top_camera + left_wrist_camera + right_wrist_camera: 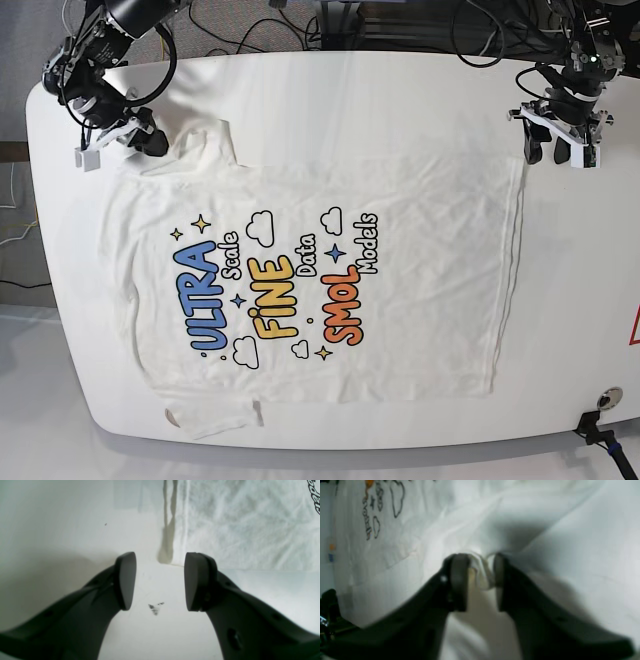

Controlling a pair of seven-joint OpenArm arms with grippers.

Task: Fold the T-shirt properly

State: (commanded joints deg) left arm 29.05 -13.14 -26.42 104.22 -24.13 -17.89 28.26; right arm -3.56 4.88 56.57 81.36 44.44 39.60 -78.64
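Observation:
The white T-shirt (pixel 430 300) lies flat and print side up on the white table (pixel 400 90), hem toward the right. In the base view my right gripper (pixel 150 143) is at the shirt's upper-left sleeve. The right wrist view shows my right gripper (pixel 482 576) shut on a bunched fold of the T-shirt (pixel 545 542), with part of the print (pixel 395 500) at the upper left. My left gripper (pixel 560 150) hovers off the hem's upper-right corner. Seen from the left wrist, my left gripper (pixel 160 580) is open over bare table, the T-shirt (pixel 237 525) corner just beyond its fingertips.
Cables and arm mounts (pixel 330 15) crowd the table's far edge. A dark smudge (pixel 155 608) marks the table between the left fingers. A black clamp (pixel 600 425) sits at the near right corner, beside a red sign (pixel 634 330) at the right edge.

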